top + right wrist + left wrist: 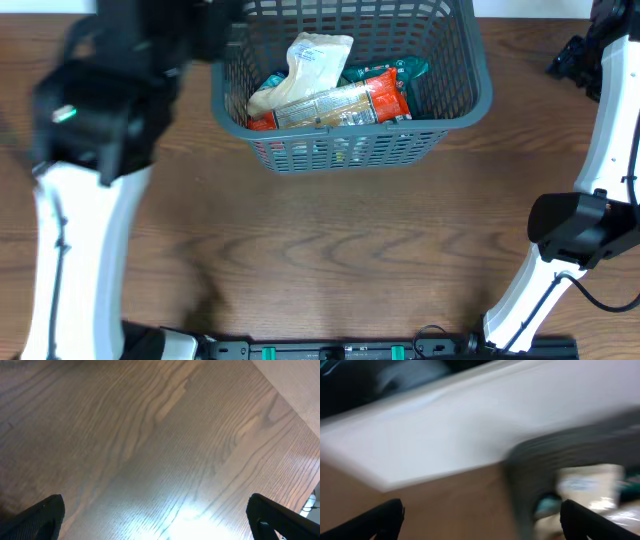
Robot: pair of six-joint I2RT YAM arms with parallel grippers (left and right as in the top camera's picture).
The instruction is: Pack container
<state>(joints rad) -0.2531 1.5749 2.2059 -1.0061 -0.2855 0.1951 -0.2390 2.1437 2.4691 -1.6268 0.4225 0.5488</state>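
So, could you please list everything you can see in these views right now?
container: one, dark grey lattice basket, far centre of the table
white packet: one, cream-white, in the container, on top
orange packet: one, orange-red with a clear panel, in the container, along its near wall
teal packet: one, teal-green, in the container, right side, partly covered
table: one, brown wood grain, under everything
left arm: one, white and black, left side
right arm: one, white and black, right side
left pincer: one, black, open, beside the container, view blurred
right pincer: one, black, open, above bare table
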